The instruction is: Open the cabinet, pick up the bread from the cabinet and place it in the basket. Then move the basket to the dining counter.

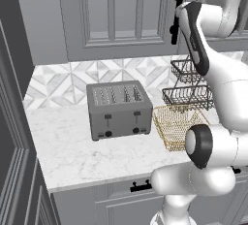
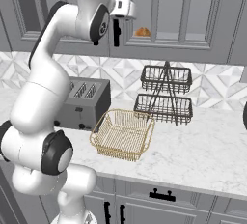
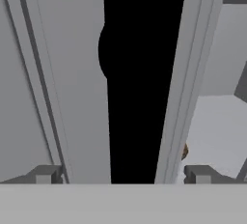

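The grey cabinet (image 2: 183, 10) hangs above the worktop, and its long black bar handle (image 3: 140, 73) runs up the middle of the hand view. My gripper (image 3: 123, 177) is open at that handle, one fingertip (image 3: 46, 175) on each side of the bar, touching nothing that I can see. From the right base view, my gripper (image 2: 131, 9) is up against the door by the handle (image 2: 116, 30). The bread (image 2: 142, 32) is a small golden-brown lump just right of the handle; a sliver of bread (image 3: 184, 150) peeks past the door edge. The golden wire basket (image 2: 123, 133) sits on the worktop. The dining counter is out of view.
A grey toaster (image 1: 118, 108) stands left of the basket (image 1: 177, 127). A dark two-tier wire rack (image 2: 166, 95) stands behind the basket against the tiled backsplash. Grey drawers with short black handles (image 2: 161, 195) run under the marble worktop (image 1: 68, 146).
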